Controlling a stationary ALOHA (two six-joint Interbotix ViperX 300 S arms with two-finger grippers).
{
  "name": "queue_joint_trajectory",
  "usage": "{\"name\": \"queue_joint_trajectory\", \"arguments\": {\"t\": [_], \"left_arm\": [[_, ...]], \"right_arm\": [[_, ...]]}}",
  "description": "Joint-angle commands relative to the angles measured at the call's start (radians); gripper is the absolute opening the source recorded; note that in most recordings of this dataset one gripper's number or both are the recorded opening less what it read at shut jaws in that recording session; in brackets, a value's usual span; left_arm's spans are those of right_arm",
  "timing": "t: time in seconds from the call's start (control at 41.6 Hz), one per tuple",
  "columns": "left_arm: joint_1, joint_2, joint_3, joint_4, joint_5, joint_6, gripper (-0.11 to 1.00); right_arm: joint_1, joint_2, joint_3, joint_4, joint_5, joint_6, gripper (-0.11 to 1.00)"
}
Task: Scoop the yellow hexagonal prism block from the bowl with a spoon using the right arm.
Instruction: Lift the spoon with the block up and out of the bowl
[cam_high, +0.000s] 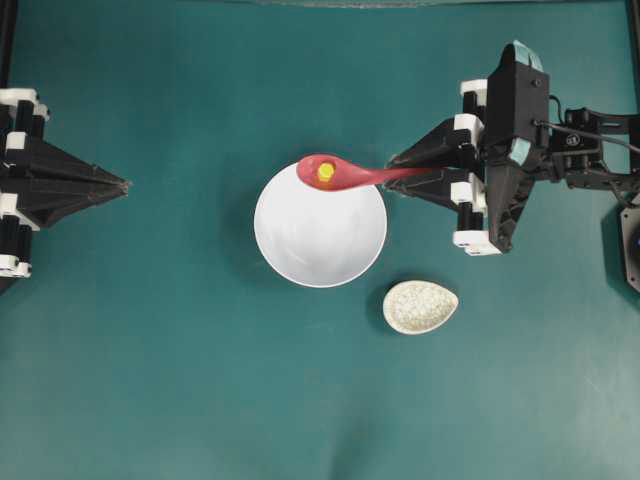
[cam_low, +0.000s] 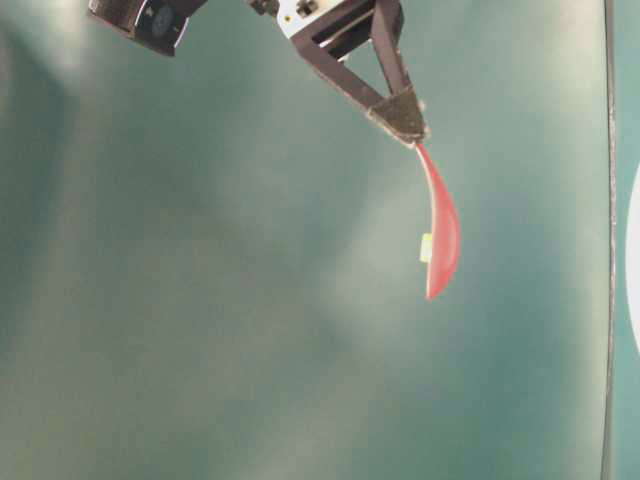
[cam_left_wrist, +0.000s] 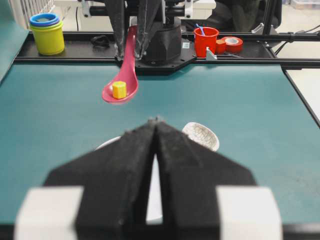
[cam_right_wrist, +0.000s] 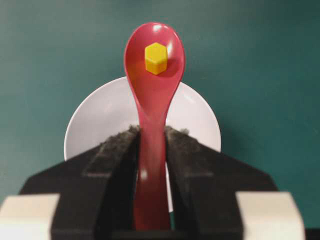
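Observation:
My right gripper (cam_high: 392, 172) (cam_right_wrist: 152, 131) is shut on the handle of the pink-red spoon (cam_high: 345, 174) (cam_right_wrist: 153, 80) (cam_left_wrist: 125, 75) (cam_low: 441, 235). The spoon is held level in the air above the far rim of the white bowl (cam_high: 320, 240) (cam_right_wrist: 100, 120). The yellow hexagonal prism block (cam_high: 326, 172) (cam_right_wrist: 156, 58) (cam_left_wrist: 119, 90) (cam_low: 426, 247) lies in the spoon's scoop. The bowl's inside shows nothing else. My left gripper (cam_high: 126, 184) (cam_left_wrist: 156, 121) rests shut at the left, well apart from the bowl, with nothing in it.
A small speckled egg-shaped spoon rest (cam_high: 420, 307) (cam_left_wrist: 201, 136) lies on the teal mat just right of and nearer than the bowl. Beyond the table's right edge stand stacked yellow and blue cups (cam_left_wrist: 46, 33), a red cup (cam_left_wrist: 206, 41) and a tape roll (cam_left_wrist: 232, 43).

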Motion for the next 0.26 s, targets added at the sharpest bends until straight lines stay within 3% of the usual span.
{"name": "queue_joint_trajectory", "arguments": {"t": [0.0, 0.24], "left_arm": [[0.002, 0.008, -0.011, 0.002, -0.009, 0.002, -0.01], [0.026, 0.006, -0.012, 0.002, -0.009, 0.002, -0.01]], "right_arm": [[0.000, -0.015, -0.012, 0.006, -0.009, 0.002, 0.24], [0.000, -0.014, -0.011, 0.009, -0.005, 0.002, 0.24]]}}
